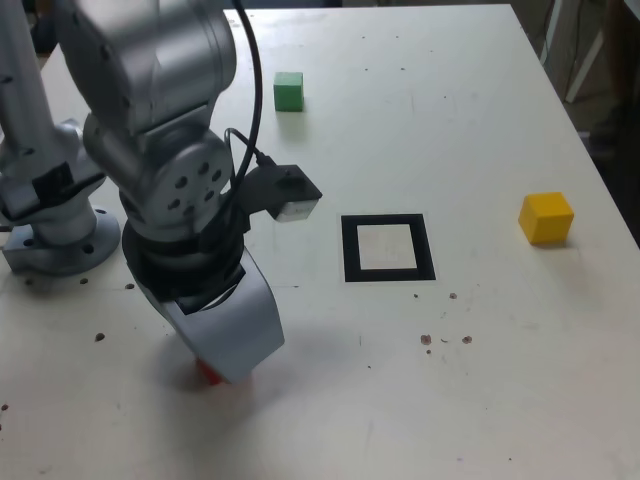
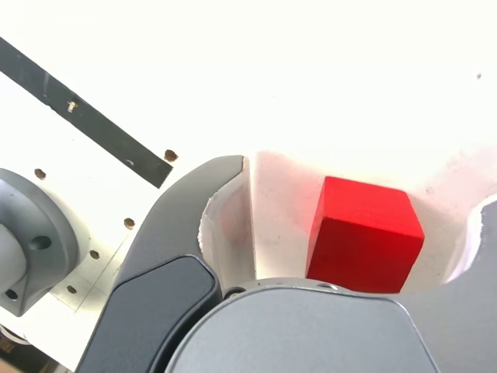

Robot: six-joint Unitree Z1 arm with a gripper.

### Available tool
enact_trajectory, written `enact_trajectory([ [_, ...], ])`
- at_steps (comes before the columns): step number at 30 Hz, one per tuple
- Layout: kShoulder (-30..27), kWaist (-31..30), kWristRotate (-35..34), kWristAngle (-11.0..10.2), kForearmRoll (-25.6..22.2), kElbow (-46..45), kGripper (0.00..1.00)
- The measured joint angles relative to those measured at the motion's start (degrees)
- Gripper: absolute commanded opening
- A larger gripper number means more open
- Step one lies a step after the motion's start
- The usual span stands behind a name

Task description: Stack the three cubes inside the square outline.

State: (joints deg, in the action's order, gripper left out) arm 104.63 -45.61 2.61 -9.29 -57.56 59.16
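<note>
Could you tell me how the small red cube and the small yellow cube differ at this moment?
The small red cube sits between the open jaws of the grey gripper; the small yellow cube stands free with nothing near it. In the exterior view the red cube is almost hidden under the gripper, left of the black square tape outline, while the yellow cube is in plain sight to its right. Both rest on the white table, outside the outline.

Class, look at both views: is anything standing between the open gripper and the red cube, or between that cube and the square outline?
Nothing visible. The red cube sits between the open gripper's jaws, and the table toward the square outline is bare.
</note>
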Motion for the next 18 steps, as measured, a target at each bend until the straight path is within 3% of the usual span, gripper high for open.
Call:
enact_trajectory([
  [9,1.8,-1.3,-1.6,-1.7,-0.4,0.8,0.77],
  [18,2.7,-1.7,-3.3,-3.5,-0.7,1.0,0.49],
])
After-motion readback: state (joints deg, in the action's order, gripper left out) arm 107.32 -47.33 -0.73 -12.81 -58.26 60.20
